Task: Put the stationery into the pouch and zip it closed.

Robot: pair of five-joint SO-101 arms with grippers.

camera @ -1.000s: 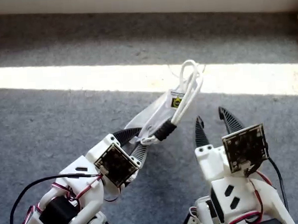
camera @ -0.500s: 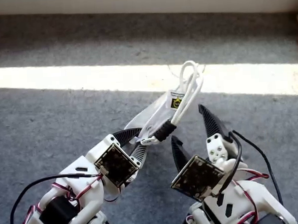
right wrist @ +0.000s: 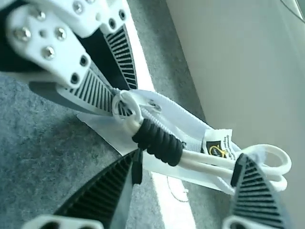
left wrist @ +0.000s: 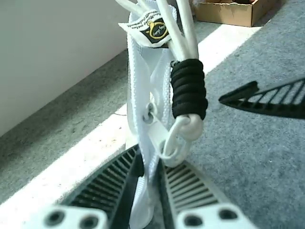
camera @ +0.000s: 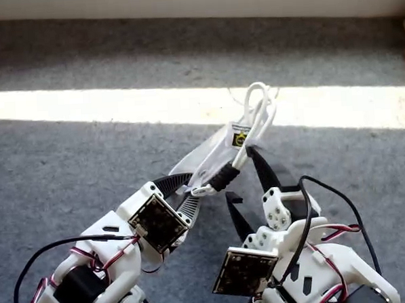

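A white pouch (camera: 211, 153) hangs stretched out over the grey carpet, its near end pinched in my left gripper (camera: 184, 194), which is shut on it. A white looped cord (camera: 257, 114) with a black wrapped section (camera: 224, 176) lies along the pouch. My right gripper (camera: 239, 173) is open, one finger on each side of the black wrap. The left wrist view has the pouch (left wrist: 143, 86) rising from between the fingers, the black wrap (left wrist: 189, 88) beside it, and a right fingertip (left wrist: 271, 98) close by. The right wrist view looks across the black wrap (right wrist: 157, 140) at the left gripper (right wrist: 107, 90).
A sunlit strip (camera: 84, 103) crosses the carpet beyond the pouch, and a pale wall runs along the far edge. A cardboard box (left wrist: 233, 9) sits on the floor farther off. Open carpet lies to the left.
The right arm has swung left and turned its wrist, bringing its open fingers from beside the pouch to either side of the black wrap. The left arm and pouch have stayed still.
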